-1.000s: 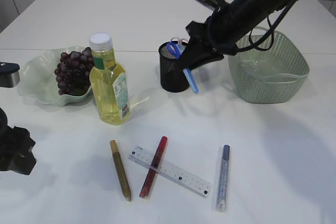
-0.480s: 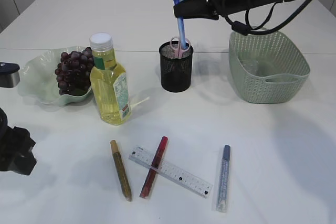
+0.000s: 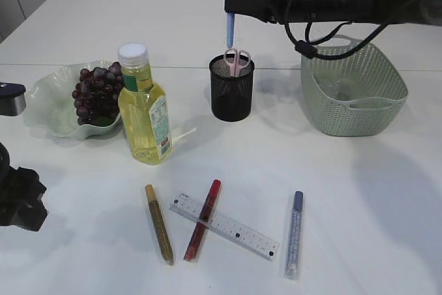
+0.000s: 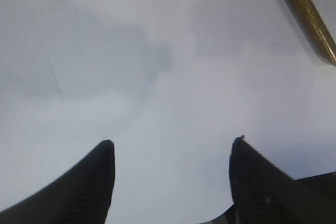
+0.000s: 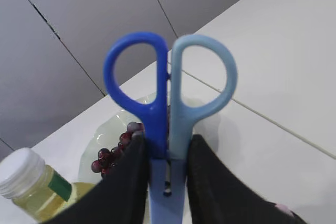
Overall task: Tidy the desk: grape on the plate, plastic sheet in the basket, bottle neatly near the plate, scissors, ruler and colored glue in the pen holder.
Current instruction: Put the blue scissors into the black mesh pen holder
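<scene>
My right gripper [image 3: 236, 5] is shut on blue scissors [image 3: 229, 29], held upright with the handles up and the tip just above the black mesh pen holder [image 3: 231, 98]. Pink scissors [image 3: 239, 59] stand in the holder. In the right wrist view the fingers [image 5: 126, 182] clamp the scissors [image 5: 168, 93] below the handles. Grapes [image 3: 97, 93] lie on the green plate [image 3: 48, 105], the oil bottle [image 3: 143, 112] beside it. On the table in front lie the ruler [image 3: 231, 227] and gold [image 3: 159, 224], red [image 3: 202, 219] and blue [image 3: 294, 234] glue sticks. My left gripper [image 4: 173, 145] stands open over bare table.
The green woven basket [image 3: 376, 101] stands at the right, under my right arm; something clear lies inside it. My left arm [image 3: 21, 202] sits at the front left edge. The gold glue stick [image 4: 307, 17] shows at the top right of the left wrist view.
My right gripper has lifted the blue scissors from a tilted pose beside the pen holder and turned them upright above it. The left arm has not moved.
</scene>
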Robot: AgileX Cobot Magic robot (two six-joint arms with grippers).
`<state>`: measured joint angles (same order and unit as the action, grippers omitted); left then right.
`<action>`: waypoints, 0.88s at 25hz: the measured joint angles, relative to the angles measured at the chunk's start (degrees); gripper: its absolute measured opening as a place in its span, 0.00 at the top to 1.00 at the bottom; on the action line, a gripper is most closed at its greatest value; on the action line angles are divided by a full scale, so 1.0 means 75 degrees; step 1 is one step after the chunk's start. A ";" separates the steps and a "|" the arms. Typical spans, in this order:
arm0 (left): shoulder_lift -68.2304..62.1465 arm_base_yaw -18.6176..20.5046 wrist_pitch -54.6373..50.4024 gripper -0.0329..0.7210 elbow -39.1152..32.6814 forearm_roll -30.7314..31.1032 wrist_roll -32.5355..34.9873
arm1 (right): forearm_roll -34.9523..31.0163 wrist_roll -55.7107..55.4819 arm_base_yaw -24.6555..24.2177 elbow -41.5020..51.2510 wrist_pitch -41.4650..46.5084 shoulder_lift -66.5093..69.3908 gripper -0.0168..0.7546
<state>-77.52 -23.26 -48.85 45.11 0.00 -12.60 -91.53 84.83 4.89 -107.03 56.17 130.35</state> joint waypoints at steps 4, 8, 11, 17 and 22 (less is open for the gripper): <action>0.0000 0.0000 0.0000 0.30 0.0000 0.0000 0.0000 | -0.0350 0.1113 0.0012 0.0000 -0.0062 0.0240 0.73; 0.0000 0.0000 0.0000 0.30 0.0000 0.0000 0.0000 | -0.0477 0.2211 0.0062 0.0000 -0.0235 0.0317 0.73; 0.0000 0.0000 0.0000 0.30 0.0000 0.0000 0.0000 | -0.0785 0.2686 0.0108 0.0000 -0.0329 0.0337 0.73; 0.0000 0.0000 0.0000 0.30 0.0000 0.0000 0.0005 | -0.1041 0.2926 0.0108 0.0000 -0.0362 0.0682 0.73; 0.0000 0.0000 0.0000 0.30 0.0000 0.0000 0.0017 | -0.0829 0.2940 0.0113 0.0000 -0.0362 0.0784 0.73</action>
<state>-77.52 -23.26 -48.85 45.11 0.00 -12.47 -97.74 106.88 5.74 -107.03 53.45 136.22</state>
